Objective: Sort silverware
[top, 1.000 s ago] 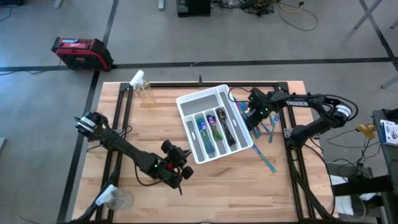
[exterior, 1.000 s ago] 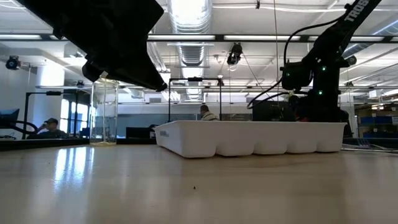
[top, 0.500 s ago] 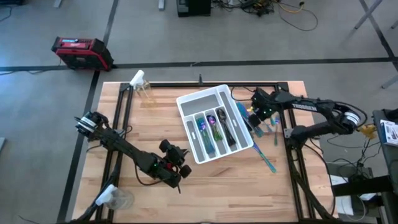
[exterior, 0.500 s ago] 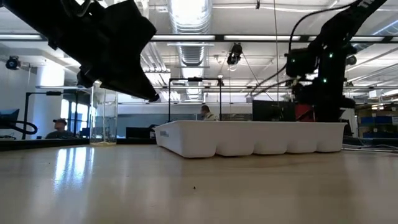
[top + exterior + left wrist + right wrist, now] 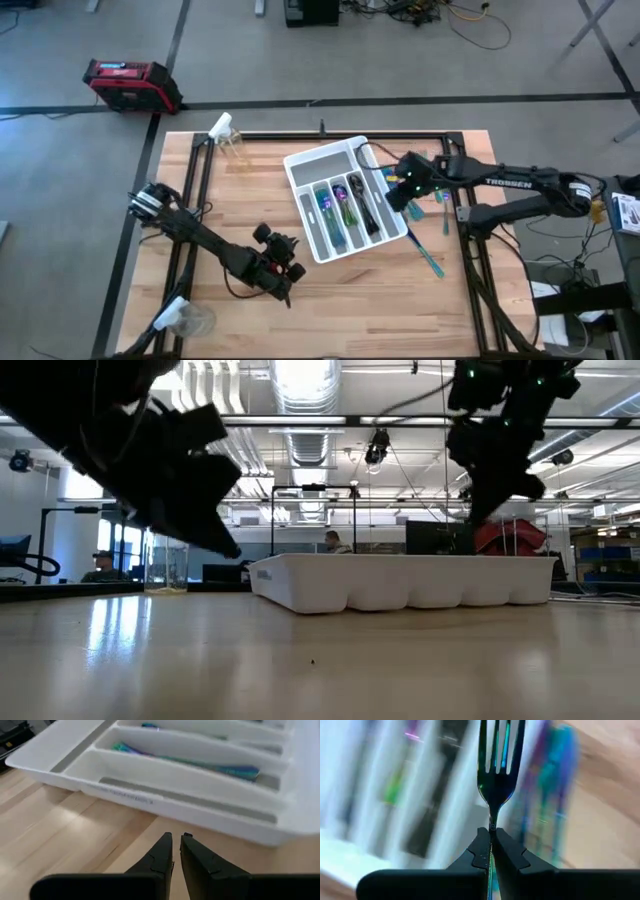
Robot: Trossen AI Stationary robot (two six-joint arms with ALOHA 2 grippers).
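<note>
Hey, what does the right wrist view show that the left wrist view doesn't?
Only the right wrist view shows a fork pinched in the right end effector, tines pointing away, with blurred loose silverware on the wood beyond. Only the left wrist view shows the left end effector, shut and empty, low over the table beside the white tray's side wall. Both show the tray and iridescent pieces lying in its compartments.

Robotics lab in a big open industrial hall.
Around the wooden table [image 5: 330,285] lie grey concrete floor, loose cables [image 5: 470,20] and a red toolbox [image 5: 130,83]; beyond it, ceiling ducts [image 5: 305,400], strip lights, seated people [image 5: 98,565] at monitors.
</note>
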